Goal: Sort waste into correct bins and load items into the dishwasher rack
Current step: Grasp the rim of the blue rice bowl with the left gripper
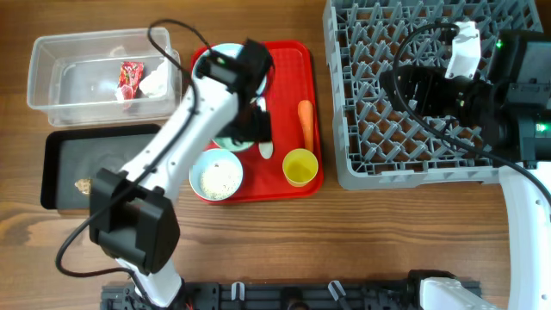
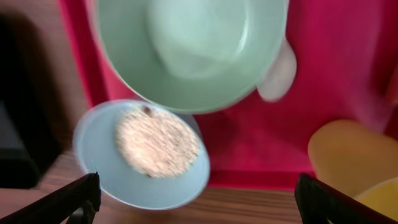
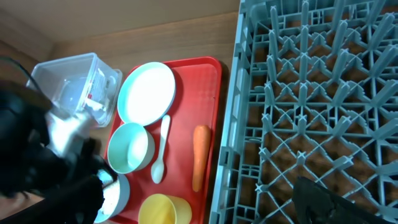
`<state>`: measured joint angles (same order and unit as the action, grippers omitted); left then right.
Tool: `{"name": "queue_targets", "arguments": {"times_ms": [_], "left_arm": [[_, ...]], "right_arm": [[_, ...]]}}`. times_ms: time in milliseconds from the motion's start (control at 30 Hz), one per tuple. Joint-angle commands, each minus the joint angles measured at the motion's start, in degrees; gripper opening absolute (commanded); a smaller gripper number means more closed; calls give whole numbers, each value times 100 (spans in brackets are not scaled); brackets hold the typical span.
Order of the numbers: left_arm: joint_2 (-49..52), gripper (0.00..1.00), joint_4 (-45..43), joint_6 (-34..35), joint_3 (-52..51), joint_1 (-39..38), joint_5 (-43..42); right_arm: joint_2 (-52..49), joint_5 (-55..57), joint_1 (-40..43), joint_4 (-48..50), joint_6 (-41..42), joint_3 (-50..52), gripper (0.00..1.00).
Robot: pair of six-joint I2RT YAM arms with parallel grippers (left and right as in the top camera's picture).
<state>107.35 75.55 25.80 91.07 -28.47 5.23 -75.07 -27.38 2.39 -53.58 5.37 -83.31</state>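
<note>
Blue bowl [image 1: 217, 196] holds rice [image 1: 219, 178]; yellow cup [image 1: 300, 166], orange carrot [image 1: 306, 123] lie nearby.

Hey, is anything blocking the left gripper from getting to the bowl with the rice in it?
Nothing visible. The open left gripper hangs over the empty mint bowl; the rice bowl sits right beside that bowl, nearer the front.

The left arm [image 1: 185, 120] has smooth white links joined by boxy black joint housings, and a thin black cable [image 1: 168, 25] loops off it. The left hand [image 2: 198, 196] ends in flat black fingers [image 2: 78, 198]. The right arm [image 1: 521, 202] pairs a white link with black housings, small green lights [image 1: 498, 43] and a white clip [image 1: 463, 47].
</note>
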Motion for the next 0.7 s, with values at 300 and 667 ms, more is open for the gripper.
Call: {"name": "queue_targets", "arguments": {"times_ms": [300, 667], "left_arm": [[-52, 85, -1838, 621, -1908, -573, -61], [-52, 18, -2048, 619, -2074, -570, 85]], "right_arm": [[-59, 170, -20, 4, 66, -138, 100], [-59, 190, -20, 15, 61, -140, 100]]}}
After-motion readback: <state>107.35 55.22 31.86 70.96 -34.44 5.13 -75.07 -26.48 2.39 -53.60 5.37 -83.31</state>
